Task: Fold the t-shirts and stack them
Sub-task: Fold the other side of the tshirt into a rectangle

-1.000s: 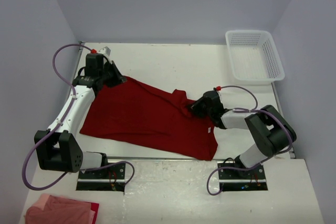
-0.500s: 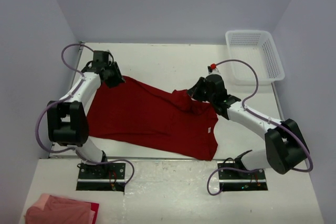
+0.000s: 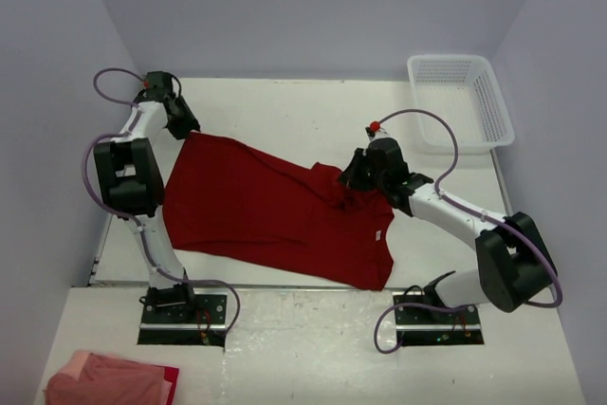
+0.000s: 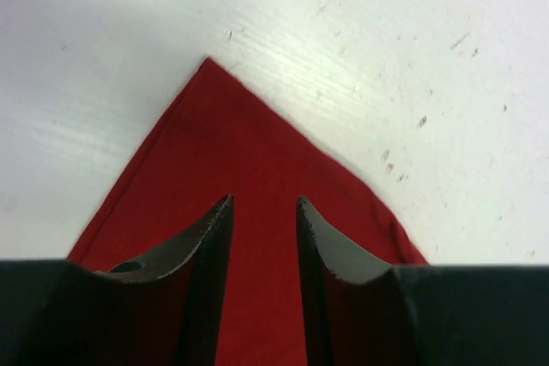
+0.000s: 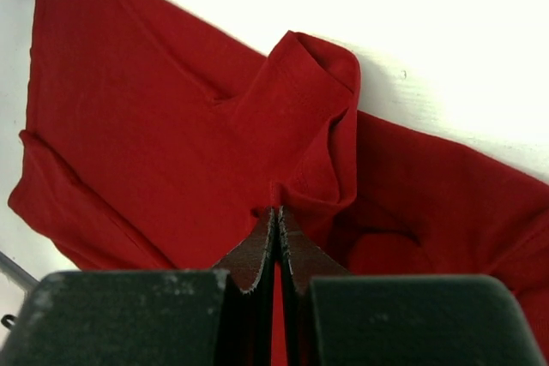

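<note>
Red cloth covers the middle of the counter (image 3: 285, 106): one shirt (image 3: 270, 211) lies spread out, mostly flat, running from the far left towards the near right. A small white label (image 3: 376, 234) shows near its right end.

At the shirt's far-left corner sits the left claw (image 3: 183, 126). In the left wrist view the left claw (image 4: 263, 205) is open, its two dark fingers (image 4: 206, 242) a narrow gap apart above the shirt (image 4: 257, 143). The pointed corner lies flat on the white counter (image 4: 386, 40) just past the fingertips. Whether the fingers touch the cloth cannot be told.

The right claw (image 3: 351, 179) is raised over the shirt's far edge, right of centre, where the cloth is rumpled. In the right wrist view the right claw (image 5: 276, 210) is closed, fingers pressed together, with a fold of the shirt (image 5: 137, 135) pinched at the tips. That fold belongs to a sleeve that is doubled over and stands up in a hump just beyond the fingertips. Creases run out from the pinch.

A white mesh basket (image 3: 462, 101) stands at the far-right corner of the counter, well apart from the shirt. A heap of pink cloth (image 3: 109, 381) lies at the near left, in front of the left arm's base.
</note>
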Controlling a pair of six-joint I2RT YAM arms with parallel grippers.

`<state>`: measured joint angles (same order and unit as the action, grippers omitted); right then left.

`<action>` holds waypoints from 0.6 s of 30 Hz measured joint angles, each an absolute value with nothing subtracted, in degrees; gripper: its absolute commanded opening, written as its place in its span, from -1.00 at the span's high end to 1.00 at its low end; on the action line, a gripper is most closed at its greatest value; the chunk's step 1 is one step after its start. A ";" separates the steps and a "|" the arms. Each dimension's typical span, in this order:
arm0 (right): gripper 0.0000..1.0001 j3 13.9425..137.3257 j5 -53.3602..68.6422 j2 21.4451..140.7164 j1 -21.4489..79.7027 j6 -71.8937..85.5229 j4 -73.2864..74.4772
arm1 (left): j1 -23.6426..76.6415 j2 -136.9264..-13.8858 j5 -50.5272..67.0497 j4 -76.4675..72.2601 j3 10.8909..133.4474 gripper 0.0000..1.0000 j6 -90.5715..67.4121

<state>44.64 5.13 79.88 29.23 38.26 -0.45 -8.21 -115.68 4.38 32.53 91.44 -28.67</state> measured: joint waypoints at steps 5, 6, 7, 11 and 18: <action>1.00 44.03 5.87 79.68 29.23 37.30 -0.56 | -7.75 -123.22 3.53 35.09 98.67 0.25 -28.38; 1.00 43.70 6.07 79.46 29.23 37.19 -0.54 | -7.73 -124.20 3.16 35.53 99.74 0.24 -28.21; 1.00 43.44 6.22 79.31 29.23 37.06 -0.51 | -7.75 -124.99 2.70 35.88 100.75 0.22 -27.97; 1.00 42.52 7.25 78.91 29.23 36.99 -0.69 | -7.75 -127.96 0.60 37.58 105.75 0.17 -27.33; 1.00 41.15 8.64 78.65 29.23 37.04 -0.99 | -7.75 -131.15 -2.22 38.04 110.85 0.11 -26.52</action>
